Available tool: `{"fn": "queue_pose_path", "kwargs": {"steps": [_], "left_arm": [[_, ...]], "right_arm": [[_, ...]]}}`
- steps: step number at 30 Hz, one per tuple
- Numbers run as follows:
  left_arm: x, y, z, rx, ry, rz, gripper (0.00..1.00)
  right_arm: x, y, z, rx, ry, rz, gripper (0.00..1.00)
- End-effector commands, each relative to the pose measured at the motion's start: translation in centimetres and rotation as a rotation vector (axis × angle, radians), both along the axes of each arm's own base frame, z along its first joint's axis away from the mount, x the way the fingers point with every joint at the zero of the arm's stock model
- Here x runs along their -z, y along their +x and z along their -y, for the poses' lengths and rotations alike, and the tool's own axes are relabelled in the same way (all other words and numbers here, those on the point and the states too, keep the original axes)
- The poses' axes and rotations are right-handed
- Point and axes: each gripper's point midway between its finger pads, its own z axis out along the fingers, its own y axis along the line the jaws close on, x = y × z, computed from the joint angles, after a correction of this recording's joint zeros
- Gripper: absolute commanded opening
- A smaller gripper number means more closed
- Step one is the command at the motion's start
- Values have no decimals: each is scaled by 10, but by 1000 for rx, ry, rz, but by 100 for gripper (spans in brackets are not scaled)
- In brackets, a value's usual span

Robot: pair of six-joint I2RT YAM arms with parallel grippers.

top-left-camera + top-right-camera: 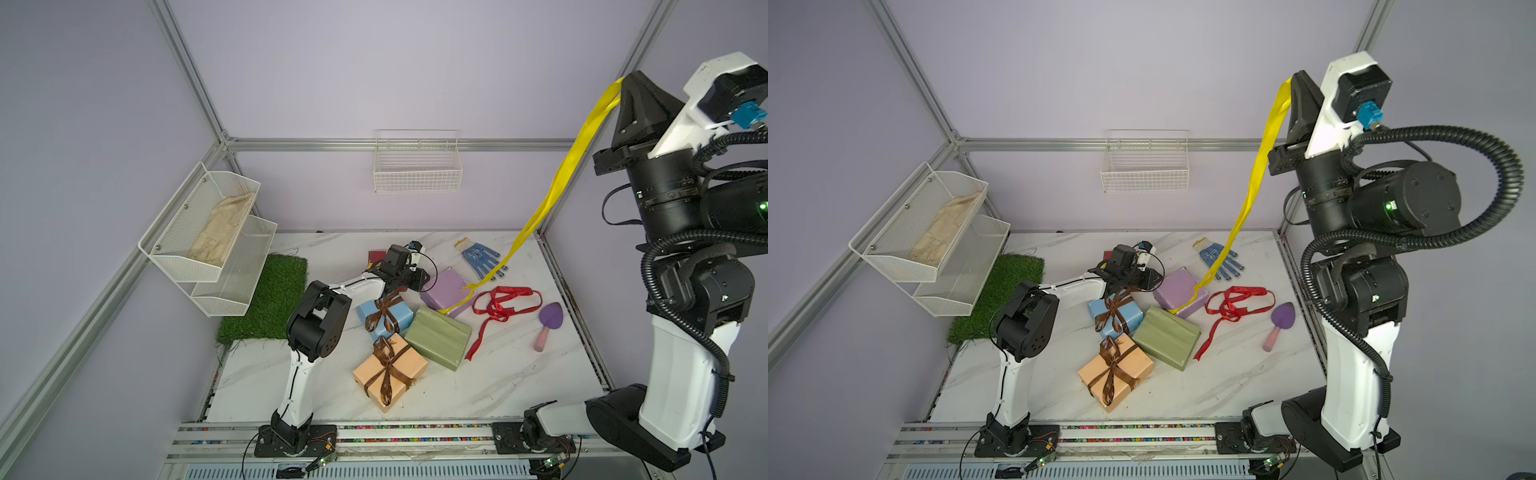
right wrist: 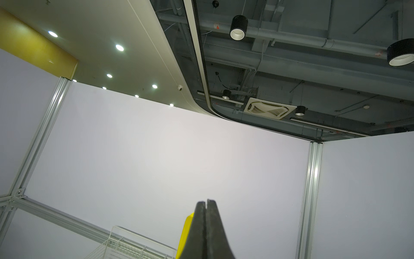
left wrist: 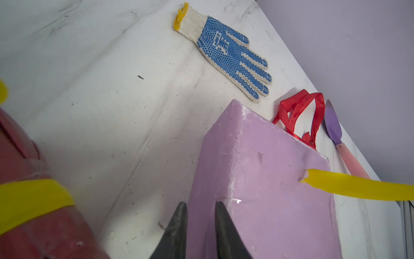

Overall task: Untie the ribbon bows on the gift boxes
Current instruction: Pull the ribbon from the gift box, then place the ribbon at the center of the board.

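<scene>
Near glove [image 1: 481, 258], left hand [image 3: 200, 203] ajar beside lilac box [image 1: 446, 291], right hand [image 2: 206, 201] clamps yellow ribbon [image 1: 561, 178]

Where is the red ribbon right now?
In both top views the red ribbon lies loose on the right side of the table, between the lilac box and the purple trowel.

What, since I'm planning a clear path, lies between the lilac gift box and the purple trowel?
The loose red ribbon lies between the lilac gift box and the purple trowel, seen in both top views.
</scene>
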Motion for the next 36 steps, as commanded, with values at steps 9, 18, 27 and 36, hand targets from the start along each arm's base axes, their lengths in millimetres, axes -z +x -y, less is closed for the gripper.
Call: {"fn": "queue_pose_path", "kwargs": {"steps": [9,18,27,36], "left_arm": [[-4,0,-7,-19,-2,5,24],[-13,1,-8,-19,-5,20,24],[-34,6,-3,3,-37,52,25],[-45,10,-8,3,-49,65,26]], "right_arm": [[-4,-5,7,47,-7,20,0],[-7,-4,20,136,-4,26,0],[-30,-13,34,224,28,111,0],[-35,-7,38,285,18,141,0]]}}
